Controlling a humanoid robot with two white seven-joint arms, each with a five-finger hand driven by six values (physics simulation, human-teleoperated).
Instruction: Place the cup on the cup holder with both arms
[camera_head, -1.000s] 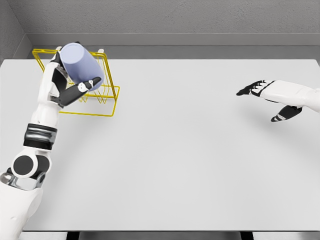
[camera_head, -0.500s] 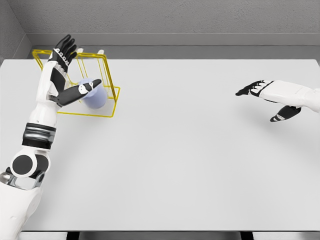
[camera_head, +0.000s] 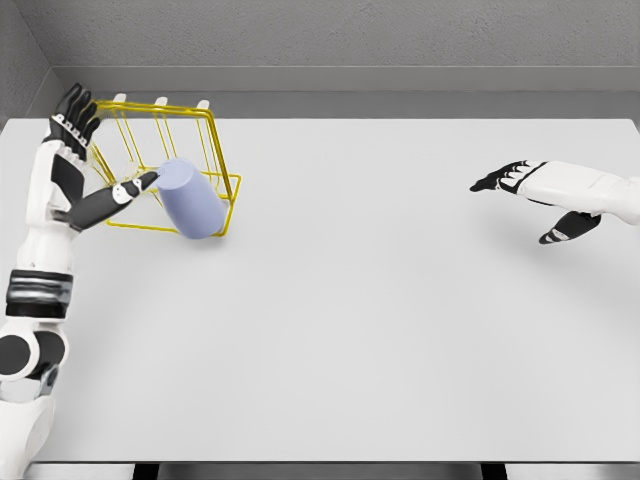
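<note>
Cup: pale blue, tilted, lodged at the front of the yellow wire cup holder, which is set at the far left of the white table. Left hand: raised beside the holder with fingers spread, thumb extended near the cup, nothing gripped. Right hand: held above the table at far right, fingers relaxed, nothing held.

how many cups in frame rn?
1. The cup, pale blue, lies tilted against the front of the yellow cup holder at the table's far left, beside the open left hand. None seems hidden.
</note>
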